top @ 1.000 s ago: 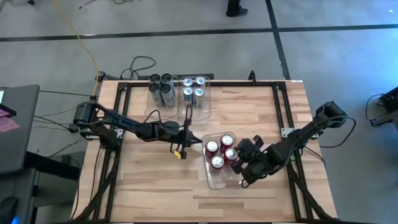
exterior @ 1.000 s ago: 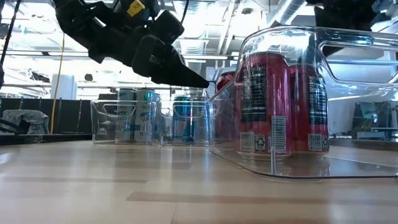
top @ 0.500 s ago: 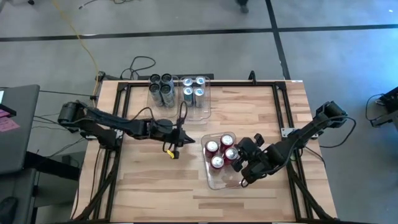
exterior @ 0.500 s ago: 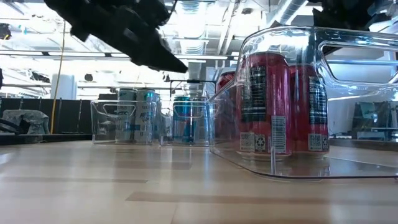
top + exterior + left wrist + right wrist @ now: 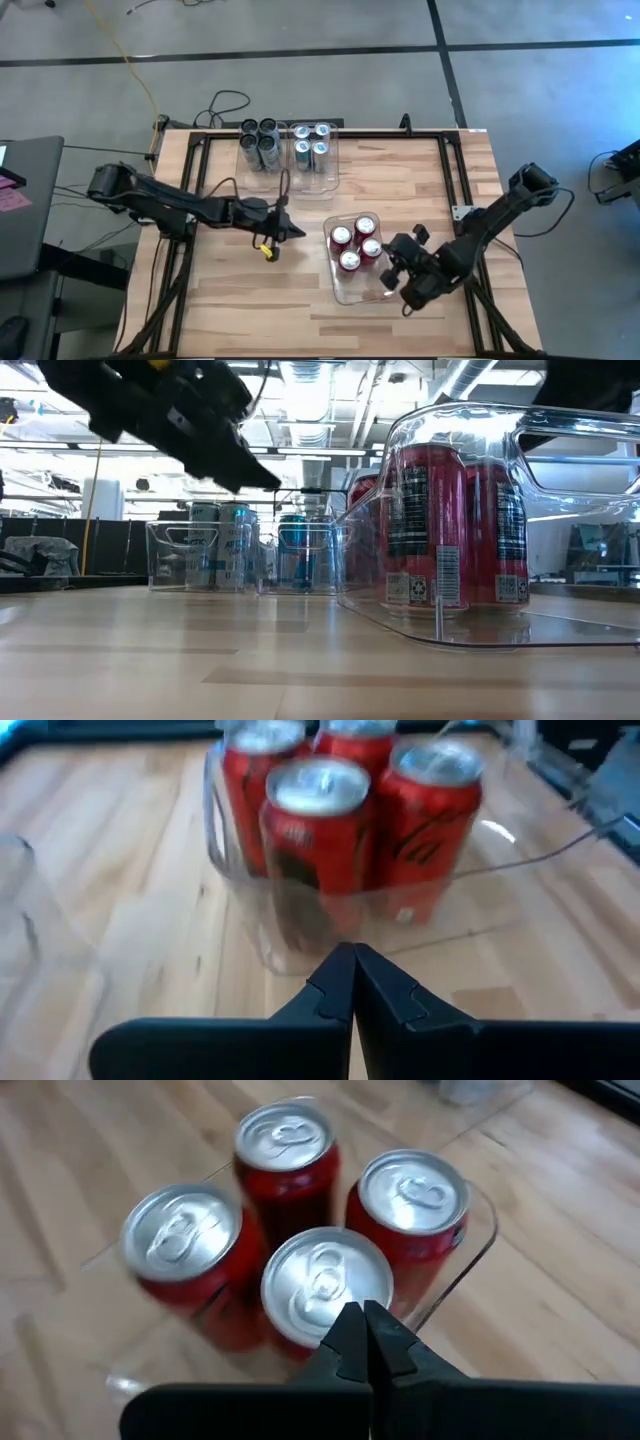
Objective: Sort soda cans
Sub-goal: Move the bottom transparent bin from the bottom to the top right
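Several red soda cans (image 5: 352, 246) stand upright in a clear bin (image 5: 345, 288) near the table's middle; they also show in the left wrist view (image 5: 318, 830) and the right wrist view (image 5: 325, 1285). Dark grey cans (image 5: 258, 145) and silver-blue cans (image 5: 312, 145) stand in two clear bins at the far edge. My left gripper (image 5: 297, 233) hovers shut just left of the red cans' bin, pointing at it (image 5: 352, 965). My right gripper (image 5: 386, 276) hovers shut at the bin's near right corner, above the cans (image 5: 362, 1325). Neither holds anything.
Bare wooden tabletop (image 5: 250, 300) lies left of and in front of the red cans' bin. A black metal frame (image 5: 440, 135) runs around the table's edges. Cables (image 5: 225, 103) lie beyond the far left corner.
My left gripper has drawn back toward the table's left edge, away from the red cans' bin, staying shut. My right gripper has moved only slightly toward the near edge. The cans and bins have stayed in place.
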Controlling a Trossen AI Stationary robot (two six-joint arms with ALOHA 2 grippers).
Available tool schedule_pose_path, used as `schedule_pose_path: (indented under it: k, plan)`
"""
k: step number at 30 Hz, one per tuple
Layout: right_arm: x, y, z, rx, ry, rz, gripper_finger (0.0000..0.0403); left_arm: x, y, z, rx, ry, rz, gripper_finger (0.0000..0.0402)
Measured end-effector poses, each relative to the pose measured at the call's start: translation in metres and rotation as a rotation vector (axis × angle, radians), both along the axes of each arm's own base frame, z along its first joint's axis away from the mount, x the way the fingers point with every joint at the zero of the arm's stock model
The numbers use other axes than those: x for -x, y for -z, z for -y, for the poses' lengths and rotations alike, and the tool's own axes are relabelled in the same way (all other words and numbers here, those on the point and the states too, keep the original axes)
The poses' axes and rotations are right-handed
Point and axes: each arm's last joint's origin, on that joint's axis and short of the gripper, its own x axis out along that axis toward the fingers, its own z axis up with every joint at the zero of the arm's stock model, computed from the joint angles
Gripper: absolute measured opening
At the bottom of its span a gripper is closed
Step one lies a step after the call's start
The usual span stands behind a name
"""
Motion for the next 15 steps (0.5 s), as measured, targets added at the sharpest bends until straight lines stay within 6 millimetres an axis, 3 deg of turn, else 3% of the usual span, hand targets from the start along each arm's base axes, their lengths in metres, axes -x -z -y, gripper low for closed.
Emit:
schedule_pose_path:
  k: [8,15]
  plan:
    - [0.006,-0.006,-0.018,-0.063,-0.075,0.074,0.0,-0.025,0.035,0.003,0.058,0.035,0.03,0.0]
    - [0.017,-0.011,-0.025,-0.121,-0.08,0.109,0.0,-0.052,0.051,0.007,0.09,0.087,0.016,0.0]
